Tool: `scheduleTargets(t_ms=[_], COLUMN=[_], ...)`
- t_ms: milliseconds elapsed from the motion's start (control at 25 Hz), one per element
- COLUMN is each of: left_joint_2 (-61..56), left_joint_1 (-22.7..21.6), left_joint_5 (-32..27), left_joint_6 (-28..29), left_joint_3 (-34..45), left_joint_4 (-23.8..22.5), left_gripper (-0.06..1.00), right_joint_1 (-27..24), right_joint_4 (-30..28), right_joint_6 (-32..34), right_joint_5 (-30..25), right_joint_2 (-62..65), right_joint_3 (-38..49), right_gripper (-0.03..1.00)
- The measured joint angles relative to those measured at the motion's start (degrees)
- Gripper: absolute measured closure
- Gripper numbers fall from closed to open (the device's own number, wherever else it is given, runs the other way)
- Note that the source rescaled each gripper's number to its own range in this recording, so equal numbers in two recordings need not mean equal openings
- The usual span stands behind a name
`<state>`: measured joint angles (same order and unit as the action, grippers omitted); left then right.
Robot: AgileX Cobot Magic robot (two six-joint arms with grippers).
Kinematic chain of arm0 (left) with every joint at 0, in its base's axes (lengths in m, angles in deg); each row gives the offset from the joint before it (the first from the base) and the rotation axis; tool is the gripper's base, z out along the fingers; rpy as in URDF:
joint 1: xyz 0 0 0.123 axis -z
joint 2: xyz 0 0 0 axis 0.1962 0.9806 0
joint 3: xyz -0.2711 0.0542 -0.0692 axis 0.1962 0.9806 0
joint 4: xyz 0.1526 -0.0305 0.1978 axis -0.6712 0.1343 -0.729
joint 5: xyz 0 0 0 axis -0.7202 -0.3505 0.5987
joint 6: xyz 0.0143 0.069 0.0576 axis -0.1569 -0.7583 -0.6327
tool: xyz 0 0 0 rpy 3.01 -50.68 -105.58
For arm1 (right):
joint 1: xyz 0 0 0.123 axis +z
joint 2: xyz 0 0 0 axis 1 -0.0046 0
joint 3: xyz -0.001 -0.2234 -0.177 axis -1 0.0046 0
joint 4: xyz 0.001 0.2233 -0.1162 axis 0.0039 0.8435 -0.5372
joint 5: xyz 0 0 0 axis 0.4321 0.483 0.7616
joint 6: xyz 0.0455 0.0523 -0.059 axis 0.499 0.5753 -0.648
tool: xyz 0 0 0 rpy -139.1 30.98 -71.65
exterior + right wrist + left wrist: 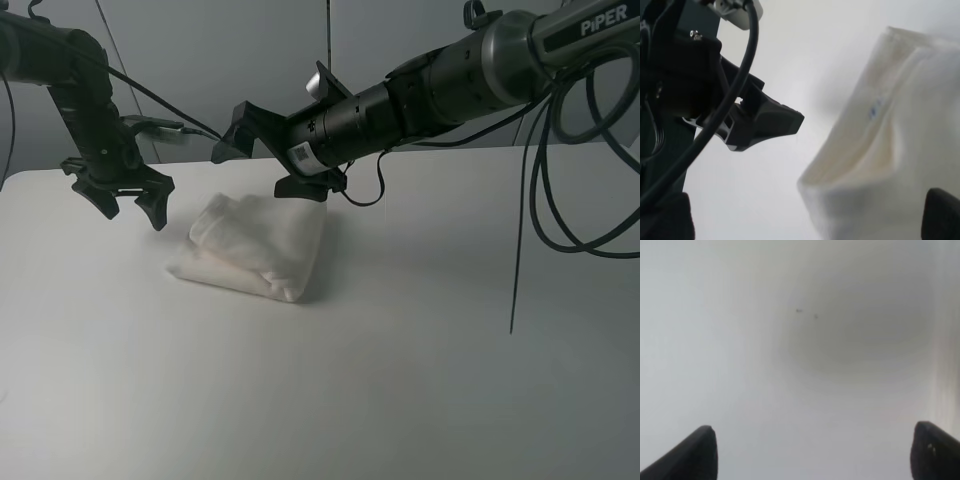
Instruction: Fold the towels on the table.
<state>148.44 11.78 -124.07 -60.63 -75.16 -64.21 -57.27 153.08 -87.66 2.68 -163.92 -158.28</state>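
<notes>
bare white smooth surface (330, 400) is filling the front of the high view and running back to a rounded far-left corner. on it, left of centre and toward the far edge, a white terry-cloth towel (255, 245) is lying folded into a thick soft bundle, its layers stacked and a rolled fold showing along its upper left side. in the right wrist view the towel (890, 150) is showing a small faint bluish mark on one edge, too blurred to read.

black left hand (130, 200) is hanging just beside the towel's left end, fingers spread apart and holding nothing; the left wrist view is showing only its two dark fingertips (695, 455) wide apart over the blank surface (800, 365). black right hand (272, 148) is reaching across the middle and hovering over the towel's far edge, jaws standing apart and empty; a small white sticker with dark print on it is too small to read. white lettering "piper" is showing on the grey right forearm (520, 50).

behind the surface a plain pale grey wall (250, 50) is standing, with black cables (560, 170) drooping at the right.
</notes>
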Motion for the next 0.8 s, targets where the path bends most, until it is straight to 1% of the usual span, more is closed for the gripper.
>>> scheduleTargets(t_ms=[160,240,320,360,440,480,560,640,680,760,800], left_joint_2=[0.00,-0.11,-0.89,-1.77,-4.10,-5.73,-9.60,-13.96,-16.58,-21.67,-24.59], left_joint_1=[-0.21,-0.21,-0.21,-0.34,-0.60,-0.88,-1.72,-2.13,-2.38,-2.51,-2.51], left_joint_5=[-1.43,-2.11,-2.46,-2.46,-2.69,-3.01,-3.28,-2.82,-2.56,-1.91,-1.47], left_joint_6=[0.00,0.00,0.00,0.00,0.00,0.00,-0.14,-0.18,-0.27,-0.27,-0.32], left_joint_3=[0.00,0.00,0.00,0.00,0.00,0.00,0.26,1.90,2.75,5.30,6.56], left_joint_4=[-0.23,-0.49,-0.49,-0.49,-0.49,-0.49,-0.38,-0.50,-0.64,-1.44,-1.59], left_gripper=[-0.05,-0.05,-0.05,-0.05,-0.05,-0.05,-0.05,-0.05,-0.05,-0.05,-0.05], right_joint_1=[0.00,0.00,0.00,0.00,0.00,0.00,0.00,0.00,0.00,0.00,0.00], right_joint_4=[0.37,0.14,-2.77,-5.69,-14.33,-20.79,-35.12,-52.85,-61.73,-75.95,-81.81], right_joint_6=[-0.76,-1.65,-2.09,-1.34,2.97,6.72,15.52,26.85,31.61,41.03,43.77], right_joint_5=[-0.14,-1.56,-2.81,-3.14,-3.14,-3.01,-2.53,-2.82,-3.63,-6.23,-8.22], right_joint_2=[0.00,0.00,0.71,1.47,3.84,5.19,8.97,12.98,15.38,19.89,22.35], right_joint_3=[0.00,0.00,0.00,0.00,0.00,0.00,0.00,0.00,0.00,0.00,0.00], right_gripper=[-0.03,-0.03,-0.03,-0.03,-0.03,-0.03,-0.03,-0.03,-0.03,-0.03,-0.03])
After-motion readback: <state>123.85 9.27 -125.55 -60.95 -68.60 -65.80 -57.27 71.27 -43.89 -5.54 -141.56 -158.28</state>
